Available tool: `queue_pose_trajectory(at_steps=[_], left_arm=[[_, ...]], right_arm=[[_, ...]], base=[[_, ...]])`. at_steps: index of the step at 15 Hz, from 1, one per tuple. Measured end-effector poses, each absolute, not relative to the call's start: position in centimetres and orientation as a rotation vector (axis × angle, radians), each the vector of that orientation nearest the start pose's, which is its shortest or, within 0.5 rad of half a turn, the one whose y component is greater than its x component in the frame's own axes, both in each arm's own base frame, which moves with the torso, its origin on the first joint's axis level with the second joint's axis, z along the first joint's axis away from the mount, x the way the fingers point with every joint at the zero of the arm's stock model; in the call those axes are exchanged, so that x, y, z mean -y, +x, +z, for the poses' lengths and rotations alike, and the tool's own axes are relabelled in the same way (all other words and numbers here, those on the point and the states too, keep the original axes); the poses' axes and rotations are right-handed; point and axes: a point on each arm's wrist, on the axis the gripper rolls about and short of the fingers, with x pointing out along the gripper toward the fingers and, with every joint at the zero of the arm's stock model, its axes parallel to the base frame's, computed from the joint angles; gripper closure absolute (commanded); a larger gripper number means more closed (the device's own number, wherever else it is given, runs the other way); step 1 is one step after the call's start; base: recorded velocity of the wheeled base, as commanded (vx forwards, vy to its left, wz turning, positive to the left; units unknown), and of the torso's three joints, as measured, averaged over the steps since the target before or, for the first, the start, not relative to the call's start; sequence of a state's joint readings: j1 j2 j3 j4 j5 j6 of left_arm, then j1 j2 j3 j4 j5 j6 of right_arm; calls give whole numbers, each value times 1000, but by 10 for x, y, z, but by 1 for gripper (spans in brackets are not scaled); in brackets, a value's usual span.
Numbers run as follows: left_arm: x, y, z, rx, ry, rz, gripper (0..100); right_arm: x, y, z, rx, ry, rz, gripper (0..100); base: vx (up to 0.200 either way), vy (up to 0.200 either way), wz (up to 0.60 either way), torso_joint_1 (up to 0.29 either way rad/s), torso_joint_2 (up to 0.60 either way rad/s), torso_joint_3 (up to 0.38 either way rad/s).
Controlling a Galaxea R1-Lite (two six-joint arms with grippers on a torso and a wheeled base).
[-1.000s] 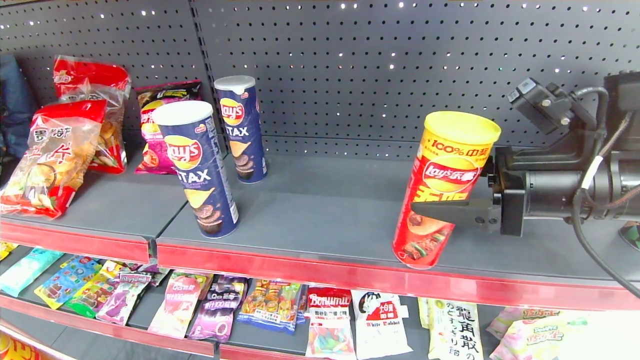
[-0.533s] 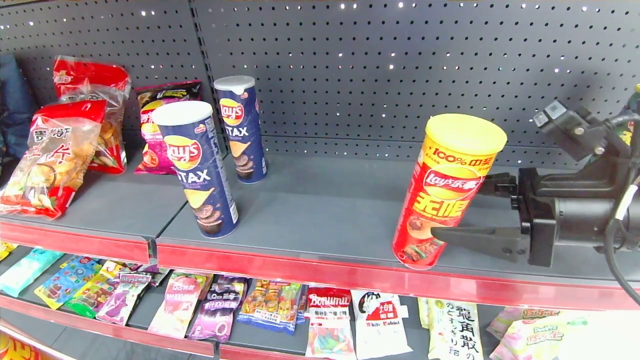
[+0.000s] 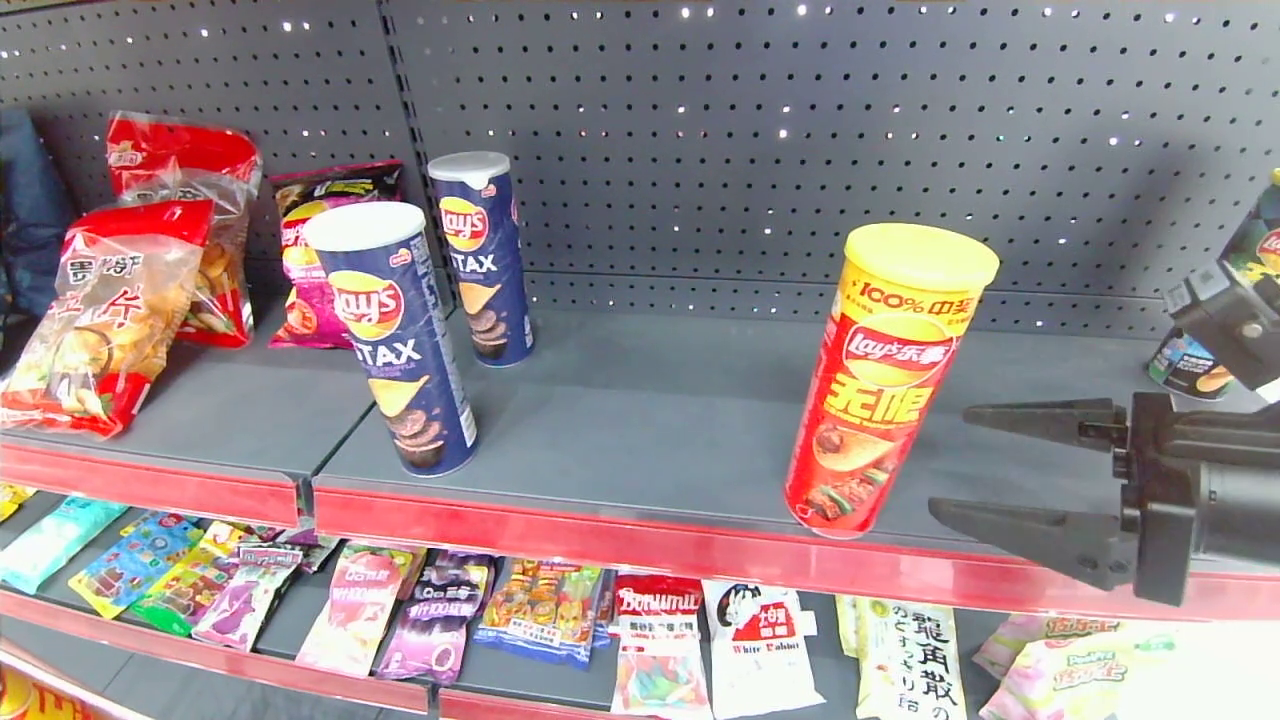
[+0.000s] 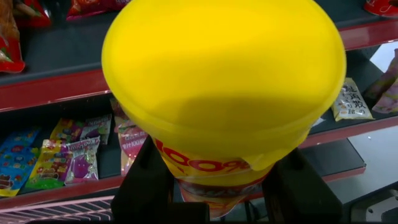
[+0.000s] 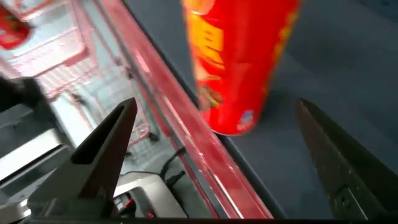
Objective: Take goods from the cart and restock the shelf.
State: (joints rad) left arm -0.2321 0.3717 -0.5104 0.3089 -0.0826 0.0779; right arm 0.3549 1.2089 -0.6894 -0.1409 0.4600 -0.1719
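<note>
A red chip can with a yellow lid [image 3: 880,390] stands upright near the front edge of the grey shelf [image 3: 650,420]. My right gripper [image 3: 948,460] is open just to its right, level with its lower half and not touching it. In the right wrist view the same can [image 5: 242,62] stands beyond the spread fingers of the right gripper [image 5: 214,104]. My left gripper [image 4: 217,193] is shut on a second yellow-lidded can [image 4: 224,68], held upright in front of the lower shelves.
Two dark blue chip cans [image 3: 395,330] [image 3: 483,255] stand at the shelf's left-centre, with snack bags [image 3: 100,310] further left. Another can [image 3: 1190,365] sits at the far right. Candy packets [image 3: 660,640] fill the lower shelf. A pink wire cart [image 5: 68,56] is below.
My right gripper has let go of the red can and drawn back to the right, its fingers wide open. The can stays upright on the shelf.
</note>
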Motion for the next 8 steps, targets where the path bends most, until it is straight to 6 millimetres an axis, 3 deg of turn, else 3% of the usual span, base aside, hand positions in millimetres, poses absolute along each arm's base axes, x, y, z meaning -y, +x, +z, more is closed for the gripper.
queue_pose_trajectory(at_steps=[4,8], left_arm=[[-2,-17,193,-145,89,-322,100],[-2,-17,196,-136,89,-309,100]], right_arm=[[-55,131,209,-322,-165,637,0],[-24,71,186,-236,-194,305,0]], base=[[0,0,0,0,0,0],[0,0,0,0,0,0]])
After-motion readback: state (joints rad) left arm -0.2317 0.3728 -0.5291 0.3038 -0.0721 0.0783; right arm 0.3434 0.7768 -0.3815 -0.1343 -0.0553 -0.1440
